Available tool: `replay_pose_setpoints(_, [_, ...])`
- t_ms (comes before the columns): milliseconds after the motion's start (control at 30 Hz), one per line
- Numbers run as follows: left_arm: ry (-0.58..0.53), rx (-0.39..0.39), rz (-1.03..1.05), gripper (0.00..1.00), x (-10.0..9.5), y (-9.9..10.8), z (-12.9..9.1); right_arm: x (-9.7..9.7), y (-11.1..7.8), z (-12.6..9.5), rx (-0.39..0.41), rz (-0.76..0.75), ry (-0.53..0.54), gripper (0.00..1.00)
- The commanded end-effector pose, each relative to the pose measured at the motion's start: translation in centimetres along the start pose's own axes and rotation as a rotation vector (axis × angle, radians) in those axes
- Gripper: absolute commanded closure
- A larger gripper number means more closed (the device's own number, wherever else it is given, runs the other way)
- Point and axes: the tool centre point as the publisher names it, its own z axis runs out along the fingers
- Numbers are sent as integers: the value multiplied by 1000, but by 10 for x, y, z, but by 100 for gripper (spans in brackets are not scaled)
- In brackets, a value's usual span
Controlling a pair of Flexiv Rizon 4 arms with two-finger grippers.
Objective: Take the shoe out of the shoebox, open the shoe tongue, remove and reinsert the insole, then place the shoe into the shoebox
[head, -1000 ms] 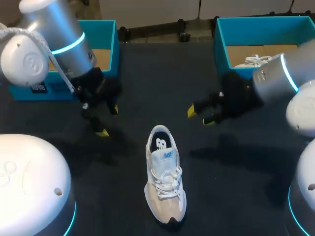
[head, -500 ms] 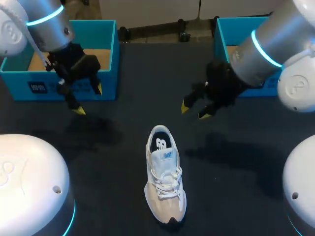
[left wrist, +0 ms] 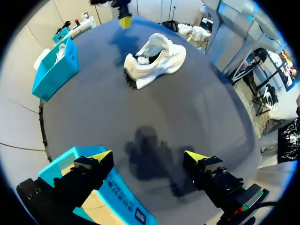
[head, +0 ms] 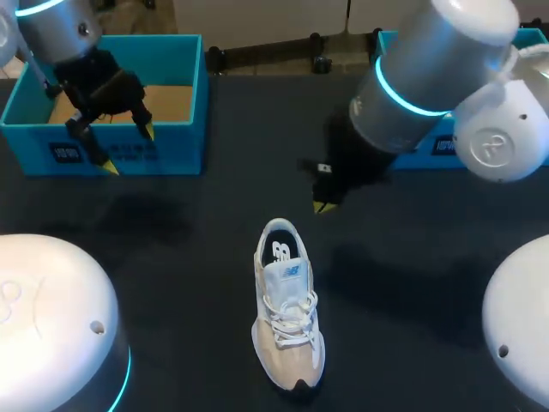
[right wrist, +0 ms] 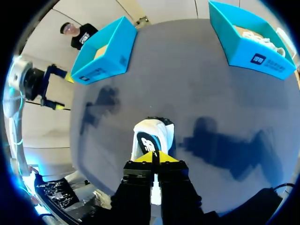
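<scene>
A white and beige shoe (head: 287, 318) stands upright in the middle of the black table (head: 214, 257), heel toward the back and laces tied. My right gripper (head: 324, 206) hangs shut just behind and right of the heel, holding nothing. In the right wrist view, the shoe's heel opening (right wrist: 152, 136) lies just ahead of the closed yellow tips of the right gripper (right wrist: 153, 157). My left gripper (head: 127, 148) is open in front of the left teal shoebox (head: 176, 51). In its own view the left gripper (left wrist: 147, 155) is empty, with the shoe (left wrist: 157, 58) far ahead.
A second teal shoebox (right wrist: 253, 42) at the back right holds another white shoe (right wrist: 265, 40); my right arm hides most of that box in the head view. The left box's corner (left wrist: 122, 197) lies under one left finger. White arm bases (head: 51, 318) fill the front corners.
The right gripper closed and swung left toward the middle, behind the shoe's heel. The left arm moved back and left to the left shoebox's front, staying open. The shoe did not move.
</scene>
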Motion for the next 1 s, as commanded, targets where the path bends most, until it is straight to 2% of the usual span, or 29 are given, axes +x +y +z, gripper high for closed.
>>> replay_pose_setpoints(33, [3, -32, 5, 0, -6, 9, -13, 19, -12, 6, -13, -1, -158, 100])
replay_pose_setpoints(100, [3, -32, 5, 0, -6, 9, -13, 27, -15, 8, -1, 10, -153, 100])
replay_pose_setpoints(133, [3, -32, 5, 0, -6, 9, -13, 31, -18, 7, -23, 18, -113, 100])
replay_pose_setpoints(533, [3, -32, 5, 0, -6, 9, -13, 31, -18, 7, -23, 18, -113, 100])
replay_pose_setpoints(600, [-6, -42, 39, 0, -6, 9, -13, 42, -17, 12, -47, 2, -128, 100])
replay_pose_setpoints(633, [0, -35, 79, 0, -6, 11, -15, 46, -18, 12, -79, -21, -141, 100])
replay_pose_setpoints(700, [12, -43, 143, 0, -7, 16, -17, 54, -20, 13, -96, -31, -185, 100])
replay_pose_setpoints(767, [28, -16, 186, 0, -10, 22, -20, 59, -20, 15, -112, -45, -221, 100])
replay_pose_setpoints(867, [44, -2, 230, 0, -13, 36, -22, 66, -20, 26, -93, -36, -269, 100])
replay_pose_setpoints(1000, [70, 5, 270, 0, -12, 46, -24, 68, -21, 41, -68, -8, -279, 100])
